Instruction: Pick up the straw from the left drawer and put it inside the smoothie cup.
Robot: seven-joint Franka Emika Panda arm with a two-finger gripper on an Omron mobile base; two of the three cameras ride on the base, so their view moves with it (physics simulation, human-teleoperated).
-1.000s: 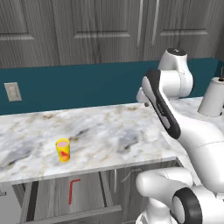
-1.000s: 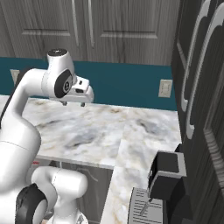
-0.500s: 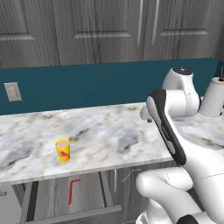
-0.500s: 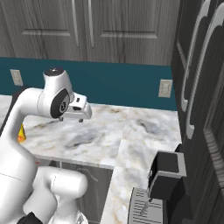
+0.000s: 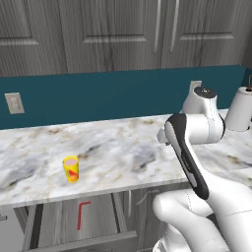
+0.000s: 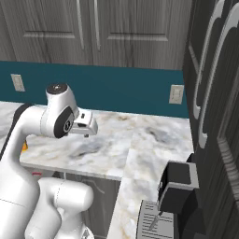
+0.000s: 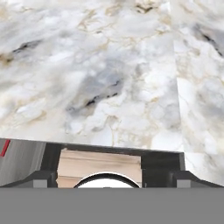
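The small yellow smoothie cup [image 5: 71,169] stands upright on the marble counter [image 5: 123,152], toward its left front. Below the counter edge the left drawer [image 5: 54,224] is pulled out, and the red straw [image 5: 82,215] lies flat in it. My gripper [image 6: 87,134] hangs over the counter well to the right of the cup, pointing down. In the hand view my gripper [image 7: 113,177] stands open with nothing between its fingers, over bare marble [image 7: 109,78]. A red sliver of the straw [image 7: 4,148] shows at that view's lower left, past the counter edge.
A paper towel roll [image 5: 240,109] stands at the counter's far right. A dark coffee machine [image 6: 179,196] sits on the near right run of counter, beside tall dark cabinets [image 6: 214,93]. Wall outlets [image 5: 14,103] sit on the teal backsplash.
The arm has folded lower and the hand has dropped closer to the counter. The fingers are as wide open as before. Cup and straw have not moved.
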